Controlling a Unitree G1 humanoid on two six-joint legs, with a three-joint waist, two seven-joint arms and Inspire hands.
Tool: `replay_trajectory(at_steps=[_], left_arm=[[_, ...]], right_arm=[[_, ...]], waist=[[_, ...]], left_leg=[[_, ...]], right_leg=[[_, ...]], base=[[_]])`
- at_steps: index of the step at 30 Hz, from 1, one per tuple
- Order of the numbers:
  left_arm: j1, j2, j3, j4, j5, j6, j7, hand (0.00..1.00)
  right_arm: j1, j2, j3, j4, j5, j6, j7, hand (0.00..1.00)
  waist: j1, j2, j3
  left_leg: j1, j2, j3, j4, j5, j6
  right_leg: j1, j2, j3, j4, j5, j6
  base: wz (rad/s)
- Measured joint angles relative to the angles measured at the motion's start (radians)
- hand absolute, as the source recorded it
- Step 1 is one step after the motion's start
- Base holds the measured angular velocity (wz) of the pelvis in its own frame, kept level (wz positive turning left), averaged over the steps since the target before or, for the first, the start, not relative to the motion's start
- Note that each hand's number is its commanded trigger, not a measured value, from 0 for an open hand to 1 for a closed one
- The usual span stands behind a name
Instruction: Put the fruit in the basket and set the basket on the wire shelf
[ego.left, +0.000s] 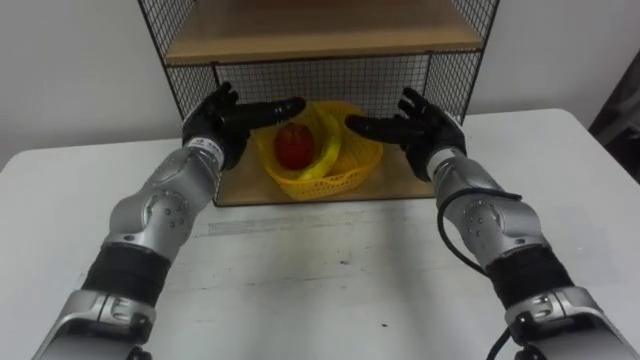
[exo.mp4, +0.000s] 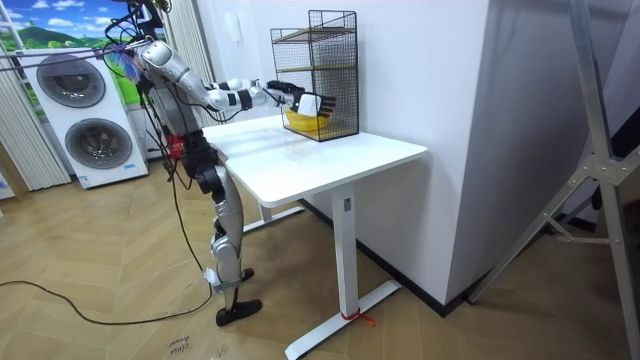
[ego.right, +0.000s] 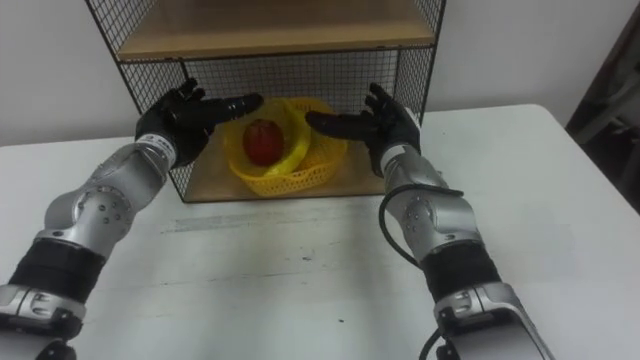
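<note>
A yellow mesh basket (ego.left: 330, 170) (ego.right: 290, 172) sits on the lower wooden board of the wire shelf (ego.left: 200, 40) (exo.mp4: 320, 75). Inside it lie a red apple (ego.left: 293, 146) (ego.right: 262, 141) and a yellow banana (ego.left: 330, 145) curved beside it. My left hand (ego.left: 228, 118) (ego.right: 185, 113) hovers at the basket's left rim, open with straight fingers pointing inward. My right hand (ego.left: 415, 122) (ego.right: 375, 122) mirrors it at the right rim, also open. Neither hand grips the basket. In the room view I stand at the white table (exo.mp4: 330, 160) with both arms stretched toward the shelf.
The shelf's upper wooden board (ego.left: 320, 30) hangs just above my hands, and wire mesh walls close its back and sides. The white table (ego.left: 330, 270) spreads out before it. Washing machines (exo.mp4: 75, 120) stand behind me, at the room view's left.
</note>
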Motion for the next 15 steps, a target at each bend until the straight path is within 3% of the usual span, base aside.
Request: replay_trajectory(at_steps=[5, 8, 15], left_arm=[[0.001, 0.000, 0.030, -0.057, 0.000, 0.022, 0.000, 0.00], [0.001, 0.004, 0.050, -0.075, 0.000, 0.022, 0.000, 0.00], [0.006, 0.005, 0.068, -0.076, 0.005, 0.027, -0.002, 0.00]], right_arm=[[0.000, -0.014, -0.001, -0.016, -0.002, 0.010, 0.014, 0.00], [0.000, -0.017, -0.001, -0.018, 0.001, 0.011, 0.029, 0.00], [0.001, -0.023, -0.003, -0.070, -0.005, 0.011, 0.036, 0.00]], waist=[[0.002, 0.000, -0.0022], [0.002, 0.000, -0.0081], [0.000, 0.000, -0.0078]], left_leg=[[0.003, 0.000, 0.001, -0.003, 0.000, 0.000], [0.011, 0.000, 0.003, -0.004, 0.000, 0.000], [0.023, 0.000, 0.005, -0.015, 0.003, -0.002]], right_leg=[[0.000, 0.001, 0.003, 0.000, 0.000, 0.000], [0.005, 0.001, 0.008, 0.001, 0.000, 0.000], [0.012, 0.001, 0.011, 0.001, 0.000, 0.000]], base=[[-0.01], [-0.03], [-0.02]])
